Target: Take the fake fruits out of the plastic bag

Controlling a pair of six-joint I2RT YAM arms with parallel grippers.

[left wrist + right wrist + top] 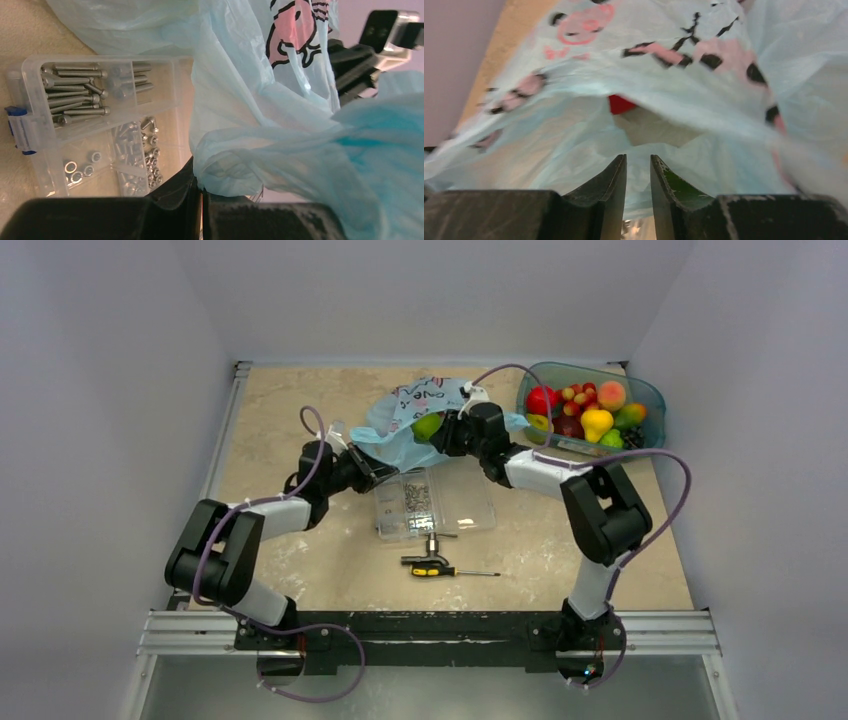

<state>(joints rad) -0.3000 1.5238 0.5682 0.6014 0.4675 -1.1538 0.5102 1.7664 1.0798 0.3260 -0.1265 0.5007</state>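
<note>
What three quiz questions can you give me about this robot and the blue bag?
1. True or false: the left pincer is pinching the bag.
2. Where is the screwdriver? A: inside the bag. B: on the table, beside the screw box. C: in a pincer.
3. Fill in: the green apple peeks out of the blue ___.

Key: 1 true; 2 B; 3 bag.
</note>
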